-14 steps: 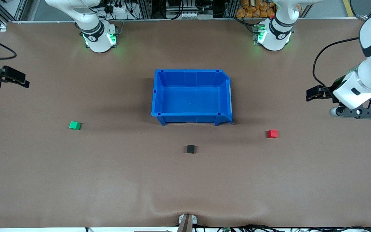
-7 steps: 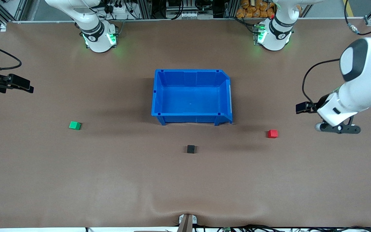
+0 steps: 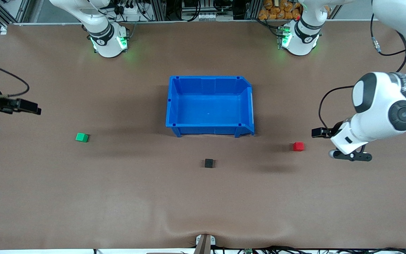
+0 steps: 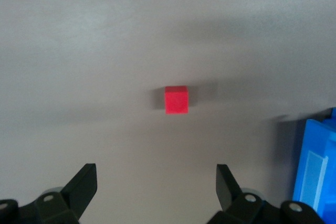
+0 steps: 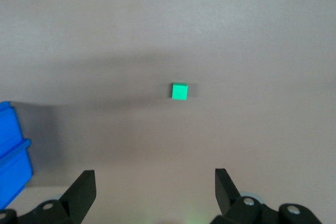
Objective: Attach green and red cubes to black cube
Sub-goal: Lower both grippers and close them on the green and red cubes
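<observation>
The left hand (image 4: 156, 187) hangs over the table (image 3: 203, 204) at the left arm's end, its two fingers spread wide with nothing between them, just beside the red cube (image 3: 298, 146), which sits alone on the bare table. The right hand (image 5: 155, 190) hangs over the right arm's end of the table, fingers likewise wide apart and holding nothing, with the green cube (image 3: 81, 137) resting well apart from it. The black cube (image 3: 209, 163) lies between the two coloured cubes, touching neither, a little nearer to the front camera than both. The blue bin (image 3: 245, 106) stands farther from the camera than the black cube.
</observation>
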`<state>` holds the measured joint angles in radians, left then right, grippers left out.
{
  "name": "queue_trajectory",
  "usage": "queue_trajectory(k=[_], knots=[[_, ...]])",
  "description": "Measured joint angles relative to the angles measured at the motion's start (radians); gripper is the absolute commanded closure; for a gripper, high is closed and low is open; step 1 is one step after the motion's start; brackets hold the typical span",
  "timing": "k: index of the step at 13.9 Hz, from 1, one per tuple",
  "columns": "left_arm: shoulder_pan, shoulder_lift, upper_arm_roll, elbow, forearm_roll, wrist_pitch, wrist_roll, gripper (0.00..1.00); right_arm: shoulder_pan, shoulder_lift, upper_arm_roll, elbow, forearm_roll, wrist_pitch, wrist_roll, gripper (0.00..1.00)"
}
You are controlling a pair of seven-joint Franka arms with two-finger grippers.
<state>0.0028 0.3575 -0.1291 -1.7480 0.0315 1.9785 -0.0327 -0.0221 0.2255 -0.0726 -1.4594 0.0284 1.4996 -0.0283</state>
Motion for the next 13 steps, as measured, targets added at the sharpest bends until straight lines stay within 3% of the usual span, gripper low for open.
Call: queue_trajectory(k=[13], knots=[[-0.042, 0.157, 0.004, -0.088, 0.000, 0.277, -0.065, 0.00, -0.030, 0.247, 0.000, -0.008, 0.000, 0.159, 0.000, 0.00]])
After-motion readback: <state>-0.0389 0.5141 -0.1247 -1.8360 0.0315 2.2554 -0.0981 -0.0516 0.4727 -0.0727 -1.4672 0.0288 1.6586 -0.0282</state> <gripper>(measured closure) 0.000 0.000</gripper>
